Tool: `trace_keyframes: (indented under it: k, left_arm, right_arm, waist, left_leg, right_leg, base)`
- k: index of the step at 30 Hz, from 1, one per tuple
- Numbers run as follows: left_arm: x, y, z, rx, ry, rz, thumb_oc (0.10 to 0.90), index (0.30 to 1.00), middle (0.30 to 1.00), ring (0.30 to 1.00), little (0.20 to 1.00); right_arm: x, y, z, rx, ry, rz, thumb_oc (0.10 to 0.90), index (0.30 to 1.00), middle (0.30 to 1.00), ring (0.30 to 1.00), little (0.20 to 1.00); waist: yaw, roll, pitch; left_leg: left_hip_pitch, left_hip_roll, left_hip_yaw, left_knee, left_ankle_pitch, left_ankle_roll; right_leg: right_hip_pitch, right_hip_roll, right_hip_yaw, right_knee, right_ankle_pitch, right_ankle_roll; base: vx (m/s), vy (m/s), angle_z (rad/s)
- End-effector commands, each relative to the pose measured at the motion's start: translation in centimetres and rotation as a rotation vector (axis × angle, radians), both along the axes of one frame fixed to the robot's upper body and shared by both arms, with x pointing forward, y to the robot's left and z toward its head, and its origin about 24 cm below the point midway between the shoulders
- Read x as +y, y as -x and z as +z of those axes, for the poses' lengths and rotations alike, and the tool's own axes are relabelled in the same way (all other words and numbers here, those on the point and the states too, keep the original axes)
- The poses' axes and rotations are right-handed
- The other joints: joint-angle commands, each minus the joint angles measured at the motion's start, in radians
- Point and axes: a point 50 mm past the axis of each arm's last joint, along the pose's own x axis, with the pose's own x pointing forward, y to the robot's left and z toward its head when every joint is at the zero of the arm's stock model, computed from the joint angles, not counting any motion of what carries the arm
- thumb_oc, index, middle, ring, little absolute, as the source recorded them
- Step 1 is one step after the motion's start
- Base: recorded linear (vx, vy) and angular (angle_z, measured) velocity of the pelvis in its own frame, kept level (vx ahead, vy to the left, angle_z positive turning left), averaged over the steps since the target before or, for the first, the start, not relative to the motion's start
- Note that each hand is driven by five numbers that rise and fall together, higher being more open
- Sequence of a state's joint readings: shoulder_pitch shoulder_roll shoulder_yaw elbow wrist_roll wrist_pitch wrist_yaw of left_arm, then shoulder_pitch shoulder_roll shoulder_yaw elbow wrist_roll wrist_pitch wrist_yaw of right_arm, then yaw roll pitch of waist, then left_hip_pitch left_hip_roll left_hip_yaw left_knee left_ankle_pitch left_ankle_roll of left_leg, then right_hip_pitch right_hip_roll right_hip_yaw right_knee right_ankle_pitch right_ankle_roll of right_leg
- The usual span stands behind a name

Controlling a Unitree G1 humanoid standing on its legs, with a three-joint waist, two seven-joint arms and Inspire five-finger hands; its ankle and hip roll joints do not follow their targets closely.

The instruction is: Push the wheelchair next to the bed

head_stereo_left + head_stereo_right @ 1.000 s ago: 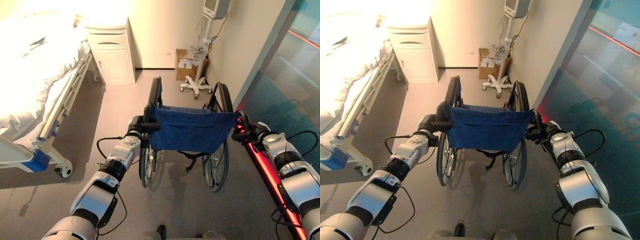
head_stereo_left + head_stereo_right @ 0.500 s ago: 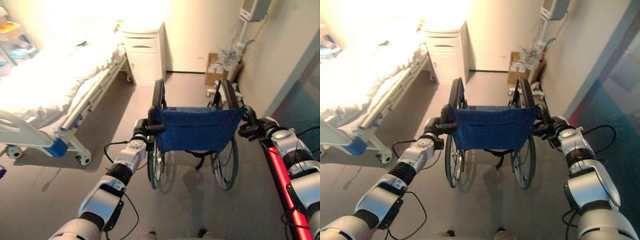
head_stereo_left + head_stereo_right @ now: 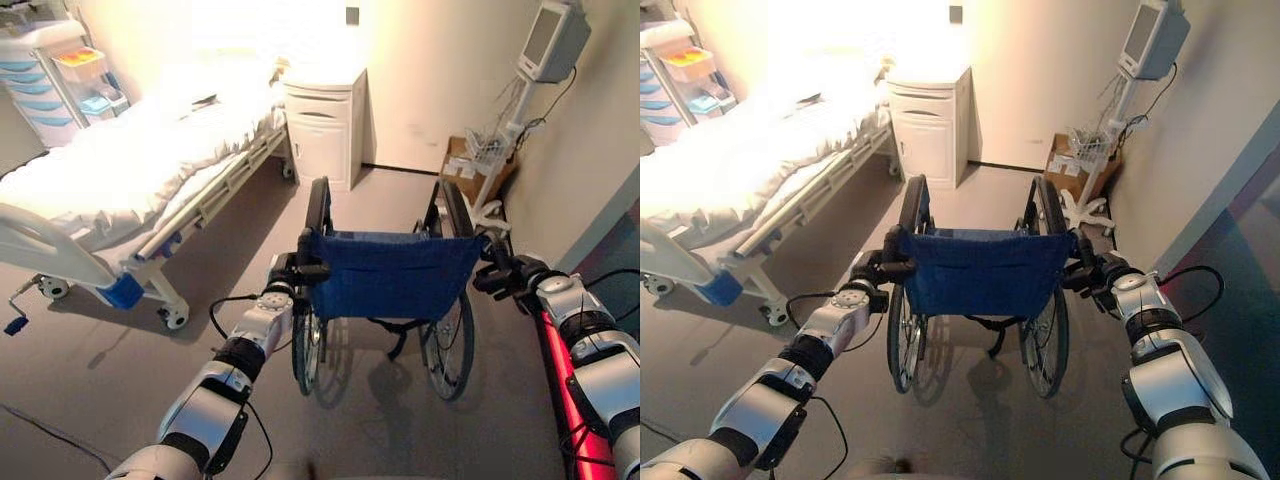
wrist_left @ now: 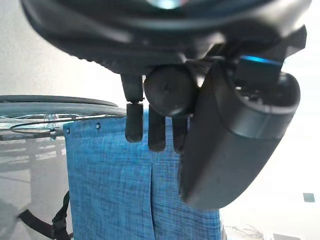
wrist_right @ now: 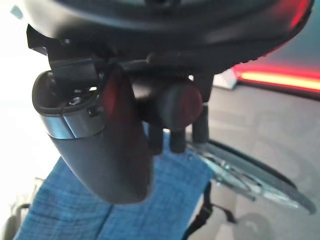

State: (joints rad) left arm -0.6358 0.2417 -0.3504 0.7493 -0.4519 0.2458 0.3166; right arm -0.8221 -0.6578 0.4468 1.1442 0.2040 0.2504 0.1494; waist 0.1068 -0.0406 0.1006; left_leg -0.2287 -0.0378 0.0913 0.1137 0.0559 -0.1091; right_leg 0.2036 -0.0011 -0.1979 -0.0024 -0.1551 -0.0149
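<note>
The wheelchair (image 3: 385,275) is right in front of me, and I have it by both push handles. My left hand (image 3: 283,272) is curled around the left handle (image 4: 170,90); in the left wrist view I see the round end of that handle tucked between my fingers (image 4: 156,130) and my thumb. My right hand (image 3: 1102,275) is wrapped around the right handle (image 5: 180,104) the same way, so both hands grip tight.

Past my hands is the blue back cloth (image 3: 983,272) of the chair, then the two big wheels, one on each side. The chair stands on the grey floor, facing away from me toward the far wall. The bed (image 3: 130,170) is off to my left, well apart from the chair, with a strip of bare floor between them. A white cabinet (image 3: 325,130) stands at the head of the bed. A stand with a monitor (image 3: 552,40) and a box are near the wall on my right.

I think I am in the middle of the push, and the chair is not beside the bed yet. To do it well, I should keep both hands tight and push a bit harder with my right hand, so the chair turns left. I should go slowly and keep the left wheel away from the bed's little wheels (image 3: 176,320) and frame.
</note>
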Motion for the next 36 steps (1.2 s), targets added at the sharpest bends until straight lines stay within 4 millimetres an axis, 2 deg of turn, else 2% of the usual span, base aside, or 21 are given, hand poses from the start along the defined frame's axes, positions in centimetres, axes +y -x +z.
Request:
trace_keyframes:
  k: [1, 2, 4, 6, 7, 8, 10, 11, 14, 16, 19, 20, 21, 23, 25, 26, 29, 32, 34, 35, 36]
  left_arm:
    - [0.9, 2.2, -3.5, 0.082, -0.300, -0.151, 0.400, 0.300, 0.300, 0.300, 0.300]
    - [1.0, 2.2, -3.5, 0.081, -0.272, -0.097, 0.400, 0.300, 0.300, 0.300, 0.300]
    - [1.7, 2.2, -3.5, 0.085, -0.262, -0.086, 0.400, 0.300, 0.300, 0.300, 0.300]
    - [2.1, 2.3, -3.7, 0.097, -0.281, -0.106, 0.400, 0.300, 0.300, 0.300, 0.300]
    - [2.4, 2.5, -4.0, 0.117, -0.301, -0.116, 0.400, 0.300, 0.300, 0.300, 0.300]
    - [2.4, 2.5, -4.0, 0.118, -0.302, -0.116, 0.400, 0.300, 0.300, 0.300, 0.300]
    - [2.3, 2.3, -4.0, 0.130, -0.316, -0.122, 0.400, 0.300, 0.300, 0.300, 0.300]
    - [2.3, 2.3, -4.0, 0.130, -0.318, -0.122, 0.400, 0.300, 0.300, 0.300, 0.300]
    - [2.1, 1.6, -3.4, 0.116, -0.341, -0.144, 0.400, 0.300, 0.300, 0.300, 0.300]
    - [2.1, 1.3, -3.1, 0.106, -0.362, -0.158, 0.400, 0.300, 0.300, 0.300, 0.300]
    - [2.1, 1.1, -2.9, 0.098, -0.357, -0.153, 0.400, 0.300, 0.300, 0.300, 0.300]
    - [2.1, 1.0, -2.6, 0.092, -0.356, -0.150, 0.400, 0.300, 0.300, 0.300, 0.300]
    - [2.2, 0.7, -2.3, 0.080, -0.372, -0.144, 0.400, 0.300, 0.300, 0.300, 0.300]
    - [2.0, 0.6, -2.2, 0.089, -0.355, -0.131, 0.400, 0.300, 0.300, 0.300, 0.300]
    - [1.8, 0.5, -2.2, 0.103, -0.334, -0.135, 0.400, 0.300, 0.300, 0.300, 0.300]
    - [1.4, 0.6, -2.3, 0.107, -0.328, -0.132, 0.400, 0.300, 0.300, 0.300, 0.300]
    - [0.5, 0.4, -2.1, 0.108, -0.318, -0.155, 0.400, 0.300, 0.300, 0.300, 0.300]
    - [0.0, 0.1, -1.9, 0.109, -0.312, -0.157, 0.400, 0.300, 0.300, 0.300, 0.300]
    - [-0.1, -0.1, -1.9, 0.116, -0.289, -0.146, 0.400, 0.300, 0.300, 0.300, 0.300]
    - [-0.1, 0.0, -2.0, 0.116, -0.281, -0.143, 0.400, 0.300, 0.300, 0.300, 0.300]
    - [-0.1, 0.0, -2.0, 0.115, -0.279, -0.143, 0.400, 0.300, 0.300, 0.300, 0.300]
  right_arm:
    - [8.1, -4.1, 4.1, -0.209, 0.072, 0.447, 0.400, 0.300, 0.300, 0.300, 0.300]
    - [8.7, -4.3, 4.0, -0.206, 0.042, 0.467, 0.400, 0.300, 0.300, 0.300, 0.300]
    - [9.4, -4.2, 3.3, -0.179, 0.059, 0.499, 0.400, 0.300, 0.300, 0.300, 0.300]
    - [9.4, -3.6, 2.0, -0.161, 0.035, 0.496, 0.400, 0.300, 0.300, 0.300, 0.300]
    - [9.2, -3.2, 1.5, -0.159, 0.014, 0.505, 0.400, 0.300, 0.300, 0.300, 0.300]
    - [9.2, -3.2, 1.4, -0.159, 0.013, 0.505, 0.400, 0.300, 0.300, 0.300, 0.300]
    - [9.6, -3.4, 1.5, -0.171, -0.003, 0.510, 0.400, 0.300, 0.300, 0.300, 0.300]
    - [9.7, -3.4, 1.6, -0.173, -0.004, 0.512, 0.400, 0.300, 0.300, 0.300, 0.300]
    - [10.2, -3.9, 2.2, -0.192, -0.009, 0.502, 0.400, 0.300, 0.300, 0.300, 0.300]
    - [10.5, -4.2, 2.6, -0.208, -0.018, 0.484, 0.400, 0.300, 0.300, 0.300, 0.300]
    - [11.2, -4.4, 2.8, -0.212, -0.021, 0.480, 0.400, 0.300, 0.300, 0.300, 0.300]
    - [11.9, -4.6, 3.2, -0.217, -0.020, 0.484, 0.400, 0.300, 0.300, 0.300, 0.300]
    - [12.5, -4.8, 3.7, -0.228, -0.026, 0.498, 0.400, 0.300, 0.300, 0.300, 0.300]
    - [12.6, -4.9, 3.9, -0.224, -0.047, 0.503, 0.400, 0.300, 0.300, 0.300, 0.300]
    - [12.8, -4.9, 4.1, -0.218, -0.025, 0.520, 0.400, 0.300, 0.300, 0.300, 0.300]
    - [12.6, -4.8, 4.1, -0.216, -0.023, 0.523, 0.400, 0.300, 0.300, 0.300, 0.300]
    - [11.3, -4.5, 3.6, -0.202, 0.008, 0.507, 0.400, 0.300, 0.300, 0.300, 0.300]
    - [10.7, -4.5, 3.5, -0.192, 0.030, 0.489, 0.400, 0.300, 0.300, 0.300, 0.300]
    - [10.5, -4.6, 3.5, -0.172, 0.037, 0.482, 0.400, 0.300, 0.300, 0.300, 0.300]
    - [10.9, -4.8, 3.5, -0.158, 0.042, 0.483, 0.400, 0.300, 0.300, 0.300, 0.300]
    - [11.0, -4.8, 3.6, -0.155, 0.043, 0.482, 0.400, 0.300, 0.300, 0.300, 0.300]
  waist:
    - [0.038, 0.012, 0.066]
    - [0.041, 0.014, 0.059]
    - [0.047, 0.009, 0.034]
    - [0.053, -0.005, 0.007]
    - [0.053, -0.008, -0.006]
    - [0.052, -0.009, -0.005]
    - [0.043, 0.000, -0.008]
    - [0.041, 0.001, -0.005]
    - [0.025, 0.003, 0.008]
    - [0.004, -0.002, 0.017]
    - [-0.010, -0.002, 0.019]
    - [-0.014, -0.005, 0.020]
    - [-0.020, -0.006, 0.021]
    - [-0.033, -0.015, 0.020]
    - [-0.058, -0.025, 0.024]
    - [-0.080, -0.032, 0.027]
    - [-0.111, -0.049, 0.038]
    - [-0.122, -0.053, 0.041]
    - [-0.113, -0.045, 0.034]
    - [-0.096, -0.029, 0.033]
    - [-0.093, -0.025, 0.036]
  left_leg:
    - [-0.028, -0.032, 0.044, -0.010, 0.068, 0.037]
    - [0.005, -0.051, 0.029, -0.006, 0.025, 0.066]
    - [0.019, -0.057, 0.028, -0.009, 0.001, 0.099]
    - [0.052, -0.047, 0.059, -0.036, -0.021, 0.133]
    - [0.101, -0.041, 0.025, -0.064, -0.026, 0.138]
    - [0.107, -0.040, 0.024, -0.067, -0.026, 0.137]
    - [0.159, -0.005, -0.003, -0.086, -0.032, 0.119]
    - [0.166, -0.004, -0.007, -0.088, -0.033, 0.117]
    - [0.223, 0.016, -0.061, -0.089, -0.068, 0.108]
    - [0.256, 0.025, -0.096, -0.089, -0.121, 0.107]
    - [0.264, 0.037, -0.120, -0.074, -0.150, 0.105]
    - [0.258, 0.049, -0.125, -0.047, -0.161, 0.098]
    - [0.243, 0.077, -0.110, -0.012, -0.161, 0.086]
    - [0.215, 0.096, -0.102, 0.062, -0.167, 0.076]
    - [0.226, 0.137, -0.073, 0.113, -0.173, 0.063]
    - [0.238, 0.172, -0.044, 0.157, -0.151, 0.047]
    - [0.212, 0.213, 0.023, 0.299, -0.087, 0.045]
    - [0.214, 0.205, 0.070, 0.345, -0.087, 0.044]
    - [0.223, 0.123, 0.023, 0.293, -0.117, 0.056]
    - [0.222, 0.067, -0.006, 0.238, -0.114, 0.059]
    - [0.224, 0.062, -0.008, 0.230, -0.111, 0.058]
  right_leg:
    - [0.012, 0.036, 0.016, 0.052, 0.049, 0.084]
    - [-0.001, 0.039, 0.027, 0.099, 0.027, 0.086]
    - [-0.002, 0.041, 0.037, 0.159, 0.000, 0.100]
    - [-0.015, 0.016, -0.004, 0.282, 0.046, 0.141]
    - [-0.073, -0.021, -0.027, 0.383, 0.115, 0.185]
    - [-0.077, -0.027, -0.030, 0.384, 0.113, 0.186]
    - [-0.124, -0.078, -0.059, 0.316, 0.105, 0.187]
    - [-0.123, -0.082, -0.063, 0.311, 0.101, 0.186]
    - [-0.205, -0.164, -0.038, 0.172, 0.189, 0.194]
    - [-0.264, -0.235, 0.030, 0.053, 0.289, 0.214]
    - [-0.274, -0.260, 0.077, -0.003, 0.321, 0.228]
    - [-0.274, -0.255, 0.084, -0.001, 0.311, 0.229]
    - [-0.268, -0.234, 0.076, 0.024, 0.262, 0.225]
    - [-0.268, -0.212, 0.070, 0.089, 0.202, 0.217]
    - [-0.269, -0.194, 0.065, 0.137, 0.166, 0.196]
    - [-0.255, -0.174, 0.053, 0.140, 0.157, 0.172]
    - [-0.203, -0.134, 0.021, 0.120, 0.142, 0.123]
    - [-0.168, -0.122, -0.011, 0.107, 0.133, 0.104]
    - [-0.151, -0.097, 0.003, 0.102, 0.120, 0.101]
    - [-0.138, -0.067, 0.017, 0.110, 0.106, 0.099]
    - [-0.132, -0.061, 0.019, 0.110, 0.103, 0.098]
  base:
    - [0.27, 0.024, -0.93]
    - [0.24, 0.042, -0.85]
    - [0.27, -0.006, -0.72]
    - [0.37, -0.100, -0.52]
    - [0.33, -0.111, -0.24]
    - [0.35, -0.158, 0.06]
    - [0.25, -0.245, 0.00]
    - [0.18, -0.311, -0.10]
    - [0.14, -0.375, 0.35]
    - [0.21, -0.513, 0.52]
    - [0.18, -0.466, 0.48]
    - [0.21, -0.727, 0.68]
    - [0.16, -0.657, 0.49]
    - [0.14, -0.472, 0.41]
    - [0.19, -0.389, 0.65]
    - [0.23, -0.454, 0.79]
    - [0.19, -0.476, 0.68]
    - [0.19, -0.272, 0.68]
    - [0.30, -0.261, 0.26]
    - [0.24, -0.164, 0.28]
    - [0.35, -0.214, 0.29]
